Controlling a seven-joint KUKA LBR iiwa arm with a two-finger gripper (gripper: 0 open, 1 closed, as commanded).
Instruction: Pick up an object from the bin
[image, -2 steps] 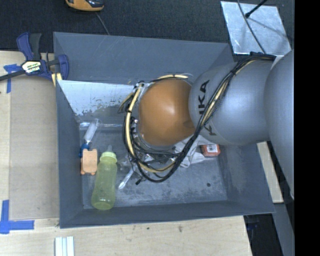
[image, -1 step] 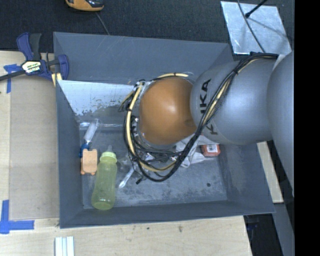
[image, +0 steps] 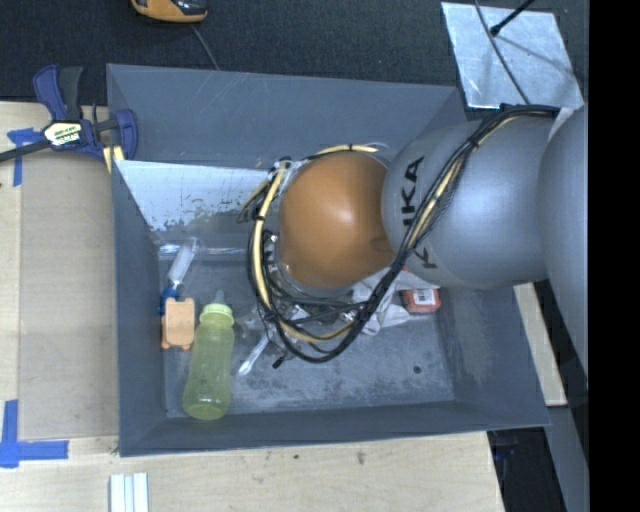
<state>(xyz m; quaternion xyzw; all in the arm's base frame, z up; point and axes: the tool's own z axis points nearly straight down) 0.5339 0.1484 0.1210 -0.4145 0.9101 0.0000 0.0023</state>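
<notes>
— Well, that big arm (image: 490, 200) crowds the bin (image: 300, 100); its orange cover (image: 335, 215) hides the claw, so clenched or released, I cannot tell.
— Nearest lies the green bottle (image: 208, 365), lower left; a nudge might roll it against the orange block (image: 179, 325).

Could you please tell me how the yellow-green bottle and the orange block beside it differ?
The bottle is translucent yellow-green; the orange block is opaque. The bottle is long and rounded, lying on its side; the block is short and boxy. The bottle is the larger. Both lie in the bin, at left.
</notes>
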